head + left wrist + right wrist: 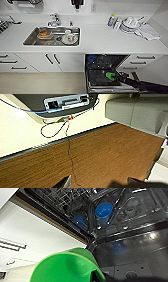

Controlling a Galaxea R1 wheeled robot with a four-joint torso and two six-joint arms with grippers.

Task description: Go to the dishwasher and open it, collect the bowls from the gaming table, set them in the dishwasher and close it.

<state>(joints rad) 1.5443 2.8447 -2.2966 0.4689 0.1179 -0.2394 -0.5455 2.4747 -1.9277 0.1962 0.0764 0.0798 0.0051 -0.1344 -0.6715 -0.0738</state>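
The dishwasher stands open under the counter, its door folded down and its dark racks exposed. My right gripper reaches in from the right, shut on a green bowl that hangs just above the lowered door. That green bowl looms large in the right wrist view. A blue bowl rests in the rack behind it, and another blue piece lies beside it. My left gripper hangs open over a wooden floor, holding nothing. The gaming table is out of view.
A steel sink holding dishes and a tap sit in the white counter. Stacked plates and a cloth lie at the right. White cabinet doors flank the dishwasher. A grey sofa and a cable show by my left arm.
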